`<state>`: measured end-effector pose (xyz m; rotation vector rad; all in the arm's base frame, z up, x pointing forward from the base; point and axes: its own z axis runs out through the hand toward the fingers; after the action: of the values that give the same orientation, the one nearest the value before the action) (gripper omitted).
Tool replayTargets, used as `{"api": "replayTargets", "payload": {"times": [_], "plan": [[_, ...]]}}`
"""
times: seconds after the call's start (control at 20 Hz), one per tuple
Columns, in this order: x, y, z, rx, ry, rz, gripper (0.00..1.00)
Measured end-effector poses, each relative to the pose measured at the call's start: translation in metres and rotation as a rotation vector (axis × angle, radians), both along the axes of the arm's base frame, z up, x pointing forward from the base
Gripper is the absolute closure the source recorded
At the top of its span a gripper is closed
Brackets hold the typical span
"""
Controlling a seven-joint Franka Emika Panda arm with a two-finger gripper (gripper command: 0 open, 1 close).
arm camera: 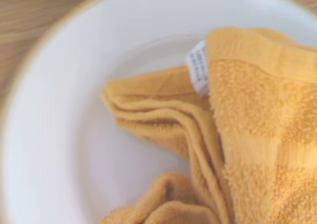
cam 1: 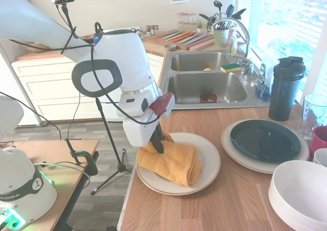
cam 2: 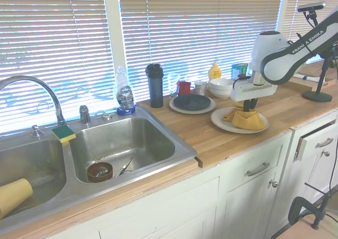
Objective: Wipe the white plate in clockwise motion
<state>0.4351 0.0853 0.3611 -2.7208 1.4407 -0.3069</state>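
The arm is reaching down over the bench's front edge, wrist tilted, with the end effector (cam 1: 157,143) pinching an orange towel (cam 1: 171,162) and pressing it onto the white plate (cam 1: 207,162). The plate is sitting near the bench's front edge, beside a dark plate (cam 1: 264,140) stacked on another plate.

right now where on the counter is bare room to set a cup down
Bare wood lies between the white plate and the sink, and between the sink and the dark plate. By the white bowls, glass and black bottle it is crowded.
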Motion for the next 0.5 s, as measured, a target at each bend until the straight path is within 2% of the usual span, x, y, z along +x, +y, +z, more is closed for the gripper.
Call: {"api": "replayTargets", "payload": {"times": [0.25, 0.5], "plan": [[0.002, 0.018, 0.001, 0.006, -0.003, 0.024, 1.0], [0.025, 0.026, -0.008, 0.006, 0.006, 0.012, 1.0]]}}
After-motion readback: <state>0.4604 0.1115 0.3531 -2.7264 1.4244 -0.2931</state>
